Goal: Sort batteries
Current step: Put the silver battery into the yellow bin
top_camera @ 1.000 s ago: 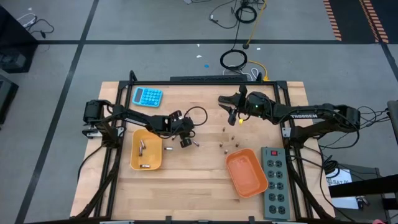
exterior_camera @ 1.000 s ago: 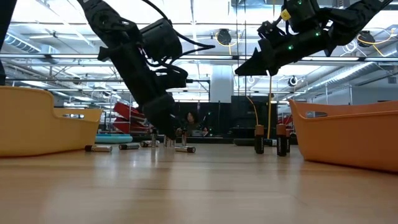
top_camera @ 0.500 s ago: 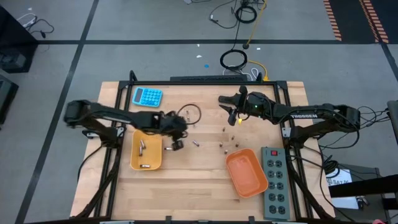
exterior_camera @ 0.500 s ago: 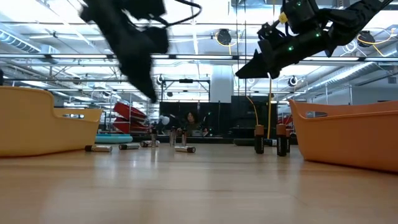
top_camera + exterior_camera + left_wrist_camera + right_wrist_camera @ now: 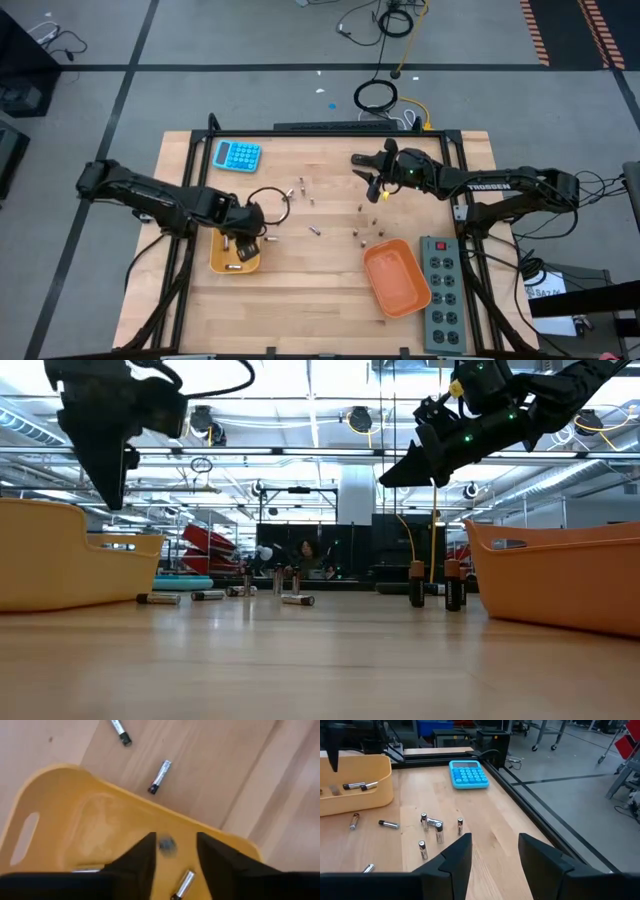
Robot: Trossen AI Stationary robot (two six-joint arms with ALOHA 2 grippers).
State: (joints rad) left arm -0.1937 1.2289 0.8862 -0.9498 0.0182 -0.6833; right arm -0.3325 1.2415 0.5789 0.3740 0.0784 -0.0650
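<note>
My left gripper (image 5: pixel 243 244) hangs open over the yellow tray (image 5: pixel 221 262), fingers pointing down. In the left wrist view a small blurred battery (image 5: pixel 166 844) shows end-on between the fingers, touching neither. Three more batteries (image 5: pixel 183 884) lie on the tray's floor. Other batteries lie or stand on the wood: a group near the far middle (image 5: pixel 300 188), one at the centre (image 5: pixel 314 231) and several (image 5: pixel 364 232) by the orange tray (image 5: pixel 397 277). My right gripper (image 5: pixel 372 186) is raised over the far middle of the table, open, with nothing between its fingers (image 5: pixel 495 840).
A blue calculator (image 5: pixel 237 155) lies at the far left. A grey power strip (image 5: pixel 442 292) runs along the right edge beside the orange tray. Two batteries (image 5: pixel 160 776) lie on the wood just beyond the yellow tray's rim. Bare wood stretches along the near edge.
My left gripper has risen from the batteries at the table's middle. It has gone toward the left edge until it stands over the yellow tray, and it has tipped from a slant to point almost straight down. My right gripper has kept still.
</note>
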